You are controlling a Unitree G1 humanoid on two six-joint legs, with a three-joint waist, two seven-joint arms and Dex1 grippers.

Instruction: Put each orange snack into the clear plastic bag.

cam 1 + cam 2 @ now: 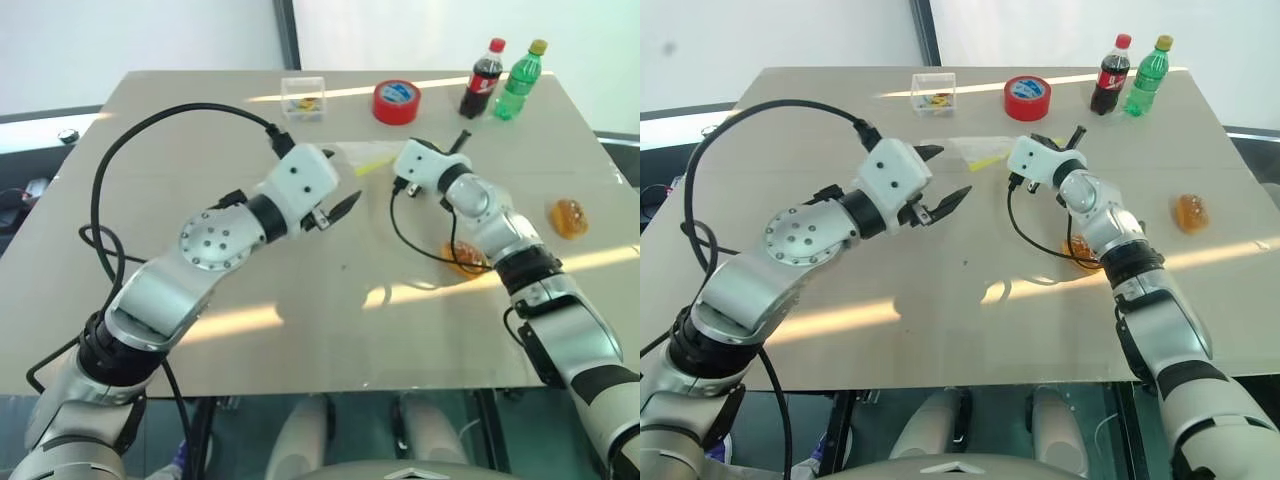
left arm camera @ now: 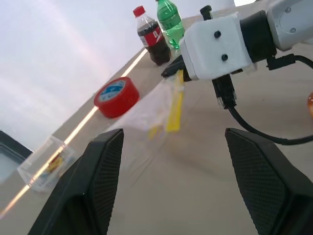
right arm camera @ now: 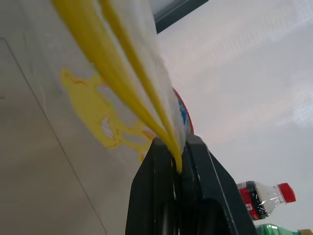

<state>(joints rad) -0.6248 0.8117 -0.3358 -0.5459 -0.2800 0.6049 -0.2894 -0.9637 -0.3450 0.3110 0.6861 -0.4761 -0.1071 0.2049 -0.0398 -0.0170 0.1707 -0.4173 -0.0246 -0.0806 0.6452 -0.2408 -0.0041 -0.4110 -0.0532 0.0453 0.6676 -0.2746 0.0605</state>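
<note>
The right gripper [image 3: 178, 161] has its fingers pressed together on the yellow strip of the clear plastic bag [image 2: 154, 107], so the pouch hangs from that pinch just in front of the red tape roll [image 1: 396, 102] and trails down toward the table [image 1: 300, 300]. The left gripper [image 1: 940, 180] stands close on the near side of the bag with its fingers spread and nothing between them.

One orange snack [image 1: 568, 217] lies well to the right of the tape roll, toward the table's right edge; a second orange snack [image 1: 466, 256] sits nearer the robot, partly hidden under the right forearm.

Judging from this, the step in hand is opening the pouch. To do it well, the left gripper should catch only one wall of the mouth (the strip looks split into two layers in the right wrist view) and draw it away from the right gripper's pinch, gently, so the film does not slip out. The mouth should end up facing upward and wide enough for a snack to drop in
</note>
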